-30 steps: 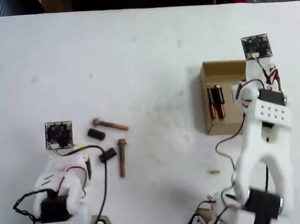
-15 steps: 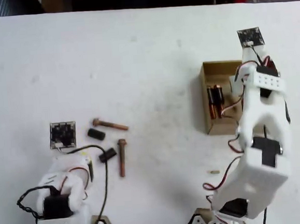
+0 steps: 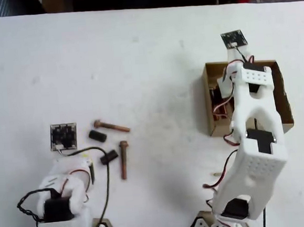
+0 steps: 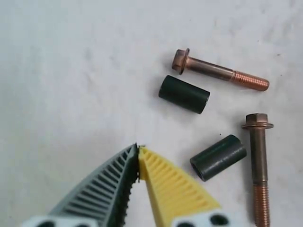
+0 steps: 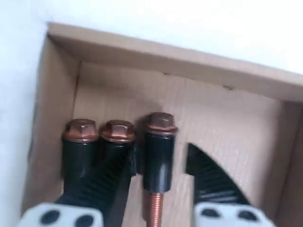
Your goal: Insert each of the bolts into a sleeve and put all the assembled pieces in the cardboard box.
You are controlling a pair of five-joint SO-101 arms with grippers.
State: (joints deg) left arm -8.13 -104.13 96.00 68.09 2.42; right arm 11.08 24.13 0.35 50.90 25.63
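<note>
right gripper [image 5: 158, 149] is sitting inside the cardboard box [image 5: 142, 47], jaws spread wide around a sleeved bolt [image 5: 158, 163]; two more sleeved bolts [image 5: 80, 142] are lying just beside it | left gripper [image 4: 138, 150] is hanging pinched closed over the table [image 4: 71, 71], near two loose bolts [image 4: 220, 73] and two sleeves [image 4: 184, 94]

Words to read: none (not one letter or number shows clearly).
cardboard box [image 5: 165, 52]: plain brown walls, no print on them.
bolts [image 4: 220, 74]: plain copper heads, no marks that can be read.
sleeves [image 4: 184, 94]: plain black, no print.
small dark board [image 3: 63, 136]: only tiny specks, too small to read.
</note>
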